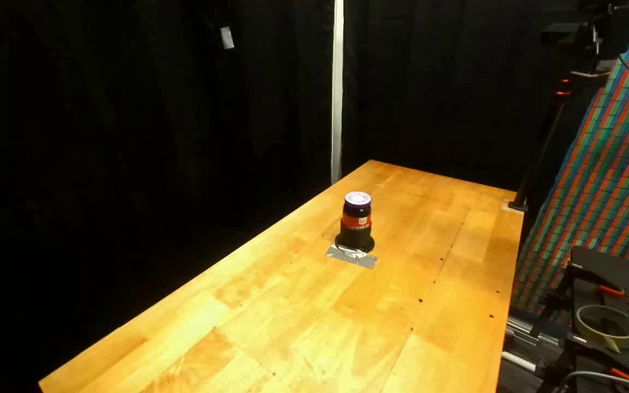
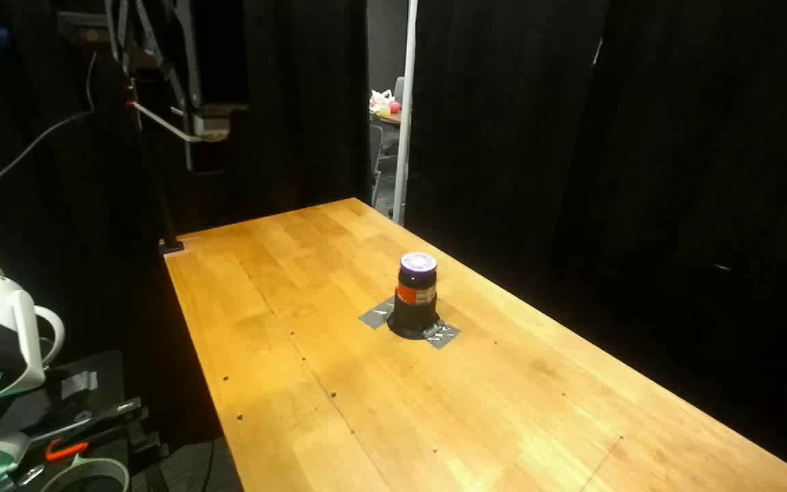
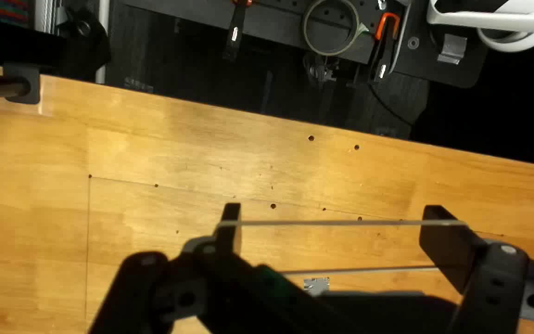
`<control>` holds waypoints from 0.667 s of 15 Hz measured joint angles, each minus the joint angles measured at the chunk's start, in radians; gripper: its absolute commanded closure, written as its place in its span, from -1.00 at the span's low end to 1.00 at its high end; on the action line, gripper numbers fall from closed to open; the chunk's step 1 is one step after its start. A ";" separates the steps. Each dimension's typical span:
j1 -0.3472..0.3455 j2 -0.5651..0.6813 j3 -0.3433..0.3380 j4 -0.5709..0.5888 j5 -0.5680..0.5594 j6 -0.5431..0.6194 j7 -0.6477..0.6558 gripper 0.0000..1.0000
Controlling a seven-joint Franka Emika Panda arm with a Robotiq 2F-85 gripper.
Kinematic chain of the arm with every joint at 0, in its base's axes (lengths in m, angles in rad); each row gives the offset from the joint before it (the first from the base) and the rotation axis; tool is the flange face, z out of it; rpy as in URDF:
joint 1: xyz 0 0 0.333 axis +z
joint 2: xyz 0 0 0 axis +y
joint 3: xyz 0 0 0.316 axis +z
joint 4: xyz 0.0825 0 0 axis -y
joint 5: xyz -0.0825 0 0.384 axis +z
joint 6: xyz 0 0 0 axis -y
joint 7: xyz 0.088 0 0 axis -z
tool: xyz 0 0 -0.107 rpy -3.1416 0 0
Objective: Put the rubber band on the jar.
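Near table (image 1: 303,305) middle, jar (image 1: 357,213) stood upright, long axis vertical; fingers (image 3: 450,248) sat wide apart, band (image 3: 329,223) looped taut around both.

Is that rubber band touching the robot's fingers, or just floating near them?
Touching. In the wrist view, one strand of the rubber band lies across both fingers of the open gripper and runs straight over the gap between them.
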 measured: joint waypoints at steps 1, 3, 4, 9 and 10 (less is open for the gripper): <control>0.000 -0.001 0.000 0.004 0.000 0.000 0.000 -1.00; 0.000 -0.006 0.000 0.007 0.000 0.000 0.000 -1.00; 0.000 -0.006 0.000 0.007 0.000 0.000 0.000 -1.00; 0.000 -0.006 0.000 0.007 0.000 0.000 0.000 -1.00; 0.000 -0.006 0.000 0.007 0.000 0.000 0.000 -1.00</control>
